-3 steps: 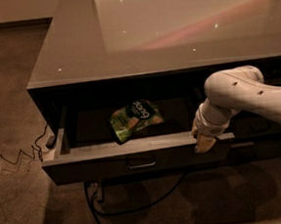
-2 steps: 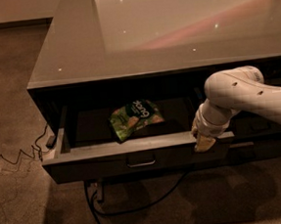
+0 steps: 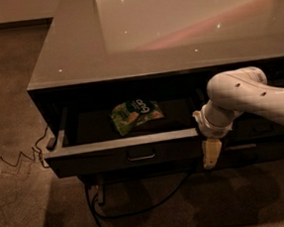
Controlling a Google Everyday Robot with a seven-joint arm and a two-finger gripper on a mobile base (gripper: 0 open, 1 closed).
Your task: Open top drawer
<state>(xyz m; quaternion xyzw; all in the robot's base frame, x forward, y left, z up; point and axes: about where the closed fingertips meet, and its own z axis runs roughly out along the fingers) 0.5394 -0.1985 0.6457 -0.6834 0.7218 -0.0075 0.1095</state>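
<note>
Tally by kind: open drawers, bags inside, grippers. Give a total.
Top drawer, pulled open: 1
Green snack bag on the drawer floor: 1
Gripper, pointing down at the drawer front's right end: 1
Total: 3

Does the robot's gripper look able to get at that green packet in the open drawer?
Probably yes. The top drawer is pulled out and the green packet lies uncovered; the gripper hangs by the drawer's right front corner and need only lift over the front.
</note>
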